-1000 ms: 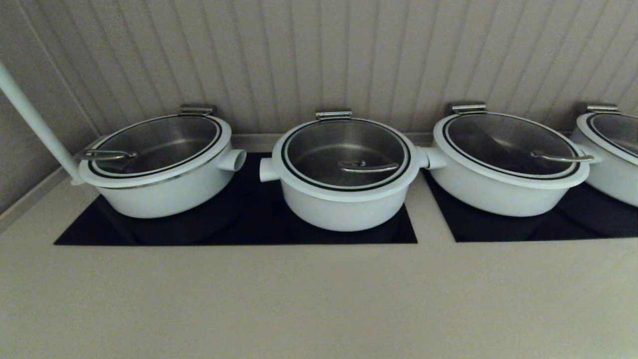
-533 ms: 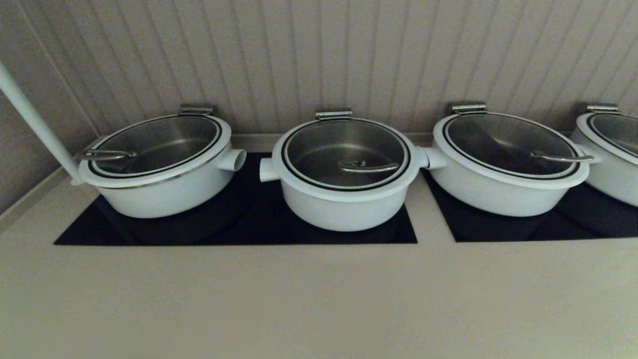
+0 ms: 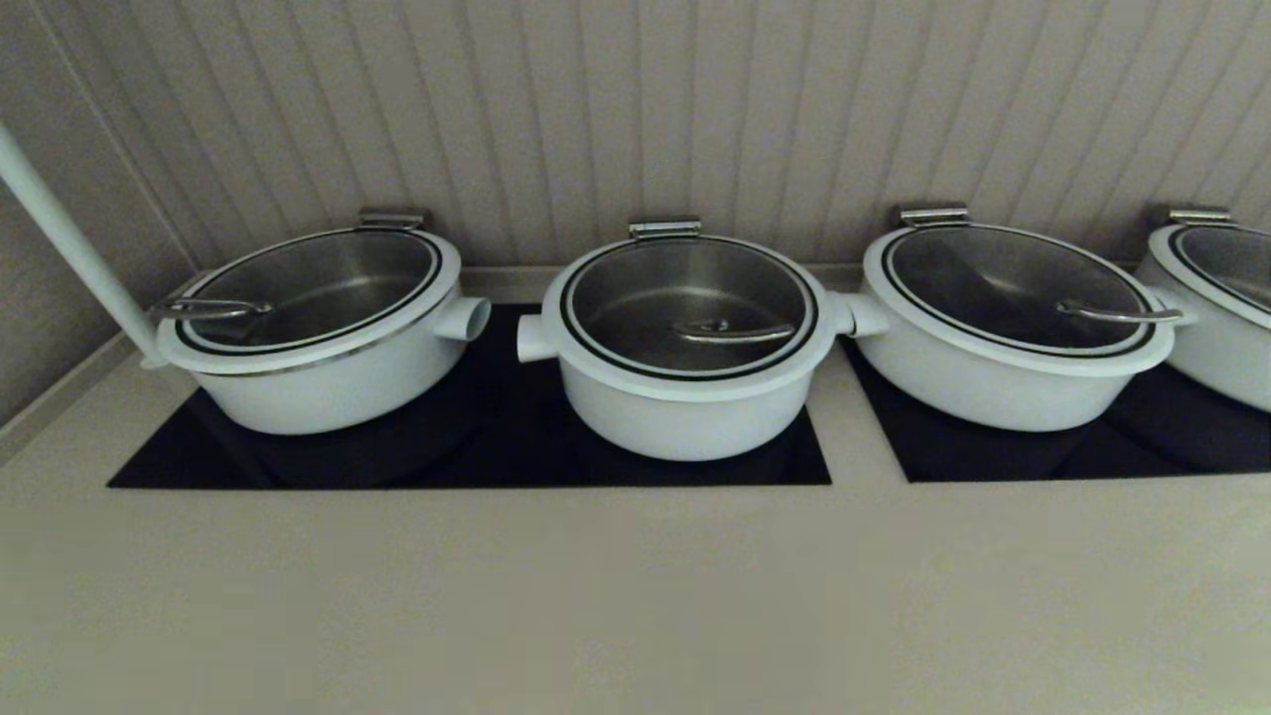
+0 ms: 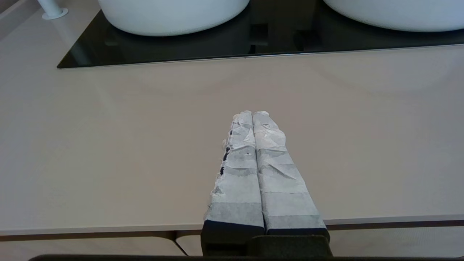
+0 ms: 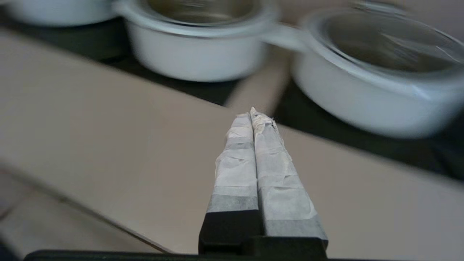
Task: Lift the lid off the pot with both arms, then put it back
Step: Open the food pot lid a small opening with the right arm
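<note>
The pot [image 3: 685,417] is white with a stub on each side and stands in the middle of the row on the black cooktop. The lid [image 3: 689,303] lies flat on it, glass with a white rim, a steel bar handle [image 3: 733,332] seen broadside and a hinge bracket [image 3: 664,228] at the back. Neither arm shows in the head view. My left gripper [image 4: 252,113] is shut and empty over the bare counter near its front edge. My right gripper [image 5: 251,113] is shut and empty over the counter, short of the pot [image 5: 197,58].
Like lidded white pots stand to the left [image 3: 318,387], to the right [image 3: 1003,382] and at the far right [image 3: 1211,328]. Two black cooktop panels [image 3: 477,457] sit in the beige counter [image 3: 635,596]. A white pole [image 3: 70,248] rises at the far left. A panelled wall stands behind.
</note>
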`<state>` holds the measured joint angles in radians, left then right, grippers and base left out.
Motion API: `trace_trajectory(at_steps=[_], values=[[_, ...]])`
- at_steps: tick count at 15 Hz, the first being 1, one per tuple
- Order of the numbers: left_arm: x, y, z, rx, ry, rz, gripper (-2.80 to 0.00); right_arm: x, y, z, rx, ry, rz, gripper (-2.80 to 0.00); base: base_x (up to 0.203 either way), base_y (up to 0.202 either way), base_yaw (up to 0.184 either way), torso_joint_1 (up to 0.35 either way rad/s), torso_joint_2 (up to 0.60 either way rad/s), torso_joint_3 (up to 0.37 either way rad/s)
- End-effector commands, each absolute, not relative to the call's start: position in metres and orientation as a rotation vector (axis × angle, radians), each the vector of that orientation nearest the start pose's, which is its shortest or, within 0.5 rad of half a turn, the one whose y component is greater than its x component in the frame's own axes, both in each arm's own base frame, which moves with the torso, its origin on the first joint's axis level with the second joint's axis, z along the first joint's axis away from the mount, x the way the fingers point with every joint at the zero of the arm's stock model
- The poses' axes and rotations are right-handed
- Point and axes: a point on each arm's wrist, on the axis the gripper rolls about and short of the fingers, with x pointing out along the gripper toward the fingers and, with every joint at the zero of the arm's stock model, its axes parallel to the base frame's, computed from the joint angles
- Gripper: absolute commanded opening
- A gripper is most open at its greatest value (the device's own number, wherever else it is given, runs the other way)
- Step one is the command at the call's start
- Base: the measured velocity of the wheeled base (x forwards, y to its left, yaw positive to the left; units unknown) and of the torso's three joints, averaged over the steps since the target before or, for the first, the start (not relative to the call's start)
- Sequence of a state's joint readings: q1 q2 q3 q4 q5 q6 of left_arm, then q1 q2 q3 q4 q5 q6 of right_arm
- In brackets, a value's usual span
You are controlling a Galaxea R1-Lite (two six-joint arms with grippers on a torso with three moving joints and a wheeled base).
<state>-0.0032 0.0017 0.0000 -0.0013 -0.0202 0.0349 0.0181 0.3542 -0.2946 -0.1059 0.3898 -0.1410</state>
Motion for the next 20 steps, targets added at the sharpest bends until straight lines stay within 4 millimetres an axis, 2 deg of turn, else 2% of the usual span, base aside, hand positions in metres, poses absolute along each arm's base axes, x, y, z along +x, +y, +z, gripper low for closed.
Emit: trace_trajectory(at_steps=[1,4,7,11,14,20], values=[[-0.023,0.0,0.076,0.035,0.0,-0.023,-2.8,0.042,0.012,0.185,-0.153,0.055,0.564,-2.8,0.0,0.0,0.0,0.0,0.0,0.0],[-0.023,0.0,0.076,0.037,0.0,-0.023,-2.8,0.084,0.016,0.188,-0.152,0.111,0.686,-2.8,0.0,0.0,0.0,0.0,0.0,0.0],[-0.023,0.0,0.076,0.035,0.0,-0.023,-2.8,0.128,0.022,0.182,-0.14,0.134,0.78,-2.8,0.0,0.0,0.0,0.0,0.0,0.0],[-0.023,0.0,0.076,0.035,0.0,-0.023,-2.8,0.183,0.053,0.164,-0.14,0.119,0.942,-2.8,0.0,0.0,0.0,0.0,0.0,0.0],[-0.023,0.0,0.076,0.035,0.0,-0.023,-2.8,0.211,0.081,0.165,-0.12,0.064,1.035,-2.8,0.0,0.0,0.0,0.0,0.0,0.0],[-0.023,0.0,0.076,0.035,0.0,-0.023,-2.8,0.256,0.109,0.167,-0.122,0.038,1.079,-2.8,0.0,0.0,0.0,0.0,0.0,0.0]])
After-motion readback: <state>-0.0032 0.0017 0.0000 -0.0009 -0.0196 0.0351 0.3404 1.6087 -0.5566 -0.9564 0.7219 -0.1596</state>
